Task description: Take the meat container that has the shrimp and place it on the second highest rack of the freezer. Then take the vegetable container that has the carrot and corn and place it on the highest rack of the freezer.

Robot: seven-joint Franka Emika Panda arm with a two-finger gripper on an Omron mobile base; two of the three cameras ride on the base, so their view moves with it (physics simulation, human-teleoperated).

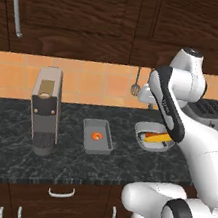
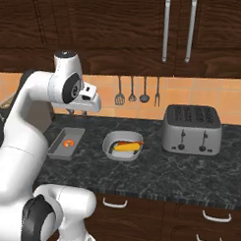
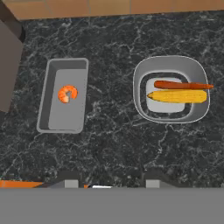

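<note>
Shrimp lies in the grey meat container on the dark counter, left of the rounded carrot-and-corn dish. Gripper hangs above, fingers apart, holding nothing.

Colours on your tabletop

You see a black tabletop veined with white marbling, a plain grey meat container holding an orange-red shrimp, and a pale grey vegetable container with an orange carrot and yellow corn. Behind them are orange wall tiles, dark brown wood cabinets and a silver toaster.
</note>
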